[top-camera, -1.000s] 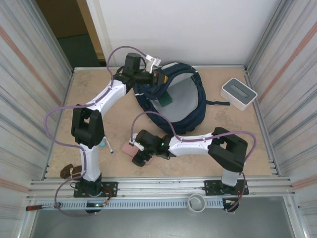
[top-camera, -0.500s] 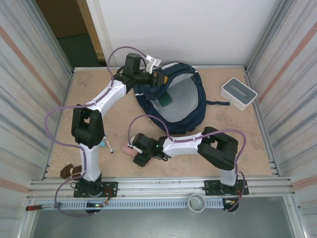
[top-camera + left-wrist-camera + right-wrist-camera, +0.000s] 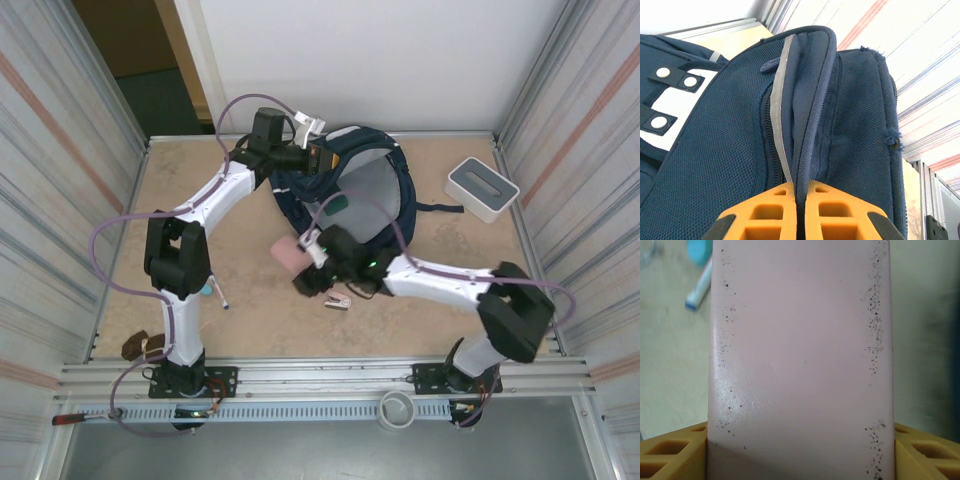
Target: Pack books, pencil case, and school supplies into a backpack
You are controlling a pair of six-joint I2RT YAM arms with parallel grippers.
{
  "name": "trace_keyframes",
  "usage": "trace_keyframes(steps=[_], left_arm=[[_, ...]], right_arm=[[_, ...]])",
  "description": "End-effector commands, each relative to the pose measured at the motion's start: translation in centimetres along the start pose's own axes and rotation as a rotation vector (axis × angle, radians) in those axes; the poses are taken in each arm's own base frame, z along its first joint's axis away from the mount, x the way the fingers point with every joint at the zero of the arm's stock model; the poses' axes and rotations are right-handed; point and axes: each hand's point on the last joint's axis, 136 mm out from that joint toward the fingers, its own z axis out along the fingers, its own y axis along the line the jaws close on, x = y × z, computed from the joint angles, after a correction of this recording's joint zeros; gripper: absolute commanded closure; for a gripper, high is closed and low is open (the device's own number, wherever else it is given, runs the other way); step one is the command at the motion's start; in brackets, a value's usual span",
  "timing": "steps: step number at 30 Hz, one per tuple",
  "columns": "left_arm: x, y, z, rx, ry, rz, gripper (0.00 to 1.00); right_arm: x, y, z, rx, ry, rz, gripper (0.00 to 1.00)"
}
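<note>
The navy backpack [image 3: 388,238] lies open at the back of the table, its grey lining facing up. My left gripper [image 3: 318,160] is shut on its rim [image 3: 805,115], pinching the fabric edge between the orange fingers [image 3: 765,215]. My right gripper [image 3: 300,264] is shut on a pink speckled pencil case [image 3: 289,254], held off the table left of the backpack's mouth. In the right wrist view the pencil case [image 3: 800,350] spans the gap between both jaws. The pink-and-silver stapler [image 3: 337,300] lies under the right arm. The pen [image 3: 220,293] lies near the left arm. A dark flat thing [image 3: 337,203] sits inside the backpack; I cannot tell if it is a book.
A white box with a grey top [image 3: 482,187] stands at the back right. Corrugated metal walls close in the left and right sides. A small brown object [image 3: 135,347] lies at the front left corner, and a metal rail [image 3: 320,375] runs along the front edge.
My right gripper closed on the pink pencil case, lifted it off the table and carried it up and right toward the backpack, uncovering the stapler. The left arm has stayed put.
</note>
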Motion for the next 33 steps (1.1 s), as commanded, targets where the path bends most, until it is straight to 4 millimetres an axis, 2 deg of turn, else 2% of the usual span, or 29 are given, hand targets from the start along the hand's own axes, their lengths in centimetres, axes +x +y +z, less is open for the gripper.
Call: trace_keyframes(steps=[1,5,7,10,13,18,22,27,30,33], left_arm=[[-2.8,-2.4,-1.7,0.030,-0.075,0.087,1.00],[-3.1,-2.7,-1.9,0.032,-0.083,0.090,1.00],[-3.2,-2.9,-2.0,0.035,-0.085,0.090,1.00],[-3.4,-3.1,-2.2,0.038,-0.088,0.091,1.00],[-3.4,-3.2,-2.2,0.041,-0.086,0.090,1.00],[-3.5,-3.4,-2.2,0.051,-0.084,0.084,1.00],[-3.6,-3.7,-2.3,0.055,-0.085,0.088,1.00],[-3.5,-3.7,-2.2,0.054,-0.082,0.087,1.00],[-3.5,-3.8,-2.1,0.055,-0.078,0.087,1.00],[-3.3,-3.8,-2.2,0.053,-0.074,0.092,1.00]], right_arm=[[-0.9,-3.1,-2.7,0.008,-0.050,0.151,0.45],[-1.0,-10.2,-5.0,0.138,-0.053,0.317,0.47],[-1.2,-13.1,-5.7,0.194,-0.059,0.369,0.48],[-1.6,-17.0,-6.0,0.270,-0.047,0.426,0.49],[-2.1,-20.0,-5.5,0.329,-0.029,0.452,0.49],[-3.4,-23.2,-3.2,0.380,-0.014,0.467,0.48],[-3.6,-25.4,-0.6,0.394,0.022,0.532,0.46],[-5.1,-27.5,1.4,0.427,-0.041,0.560,0.41],[-5.9,-28.3,1.8,0.451,-0.103,0.540,0.32],[-5.7,-28.1,1.4,0.453,-0.130,0.526,0.25]])
